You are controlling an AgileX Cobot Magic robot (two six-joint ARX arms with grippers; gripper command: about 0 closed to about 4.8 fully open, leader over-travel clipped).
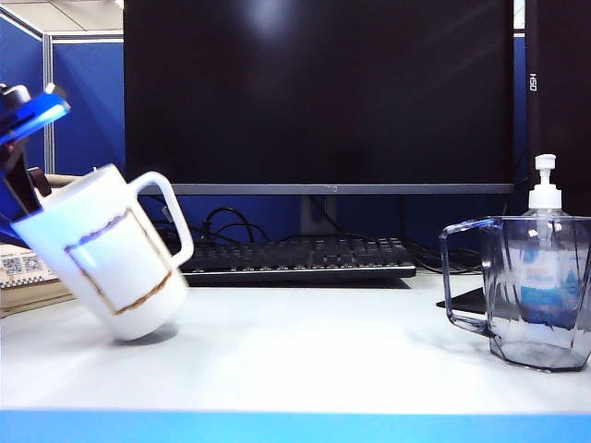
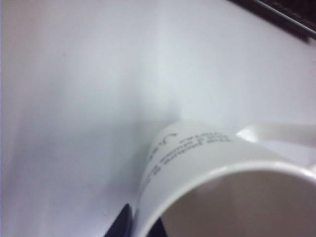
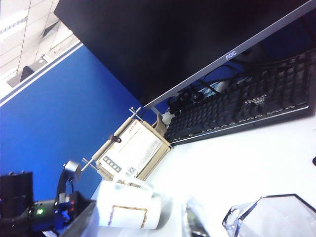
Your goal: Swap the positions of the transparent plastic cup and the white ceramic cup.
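bare table (image 1: 314,351) between cups, keyboard (image 1: 300,256) behind

I see the white mug (image 1: 106,249) tilted at the table's (image 1: 305,360) left, its rim by my left gripper (image 1: 32,189). The clear cup (image 1: 531,286) stands far right, before a pump bottle (image 1: 545,198). The keyboard (image 1: 295,257) lies behind, under the monitor (image 1: 319,92).

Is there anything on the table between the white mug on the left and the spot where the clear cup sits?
Nothing visible: the table is bare between the tilted white ceramic cup, gripped at its rim by the left gripper, and the transparent plastic cup. That cup occupies the spot itself.
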